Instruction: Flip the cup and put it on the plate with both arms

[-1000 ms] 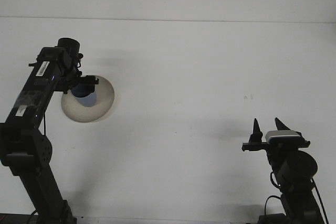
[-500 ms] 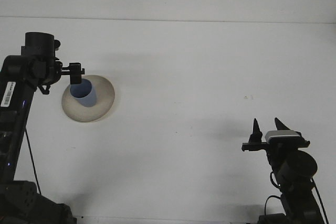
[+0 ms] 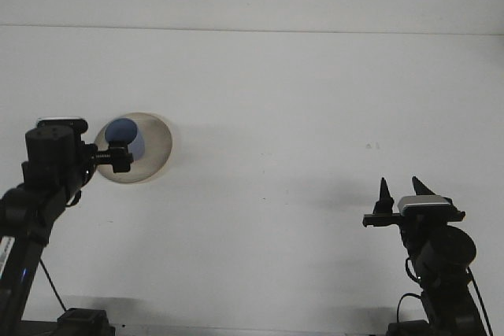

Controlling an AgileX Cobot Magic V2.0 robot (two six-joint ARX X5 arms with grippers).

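Cup, blue, stands on the tan plate at about ten o'clock on your white table, sitting toward the plate's left half. Your left gripper lies just at the cup's six o'clock, overlapping the plate's near-left rim in this view; you cannot tell from this angle whether its fingers are parted or closed, nor whether they touch the cup. The cup's own orientation, mouth up or down, is not clear. Your right gripper sits well apart at about four o'clock, pointing away from you, its two fingertips spread with nothing between them and no object near it.
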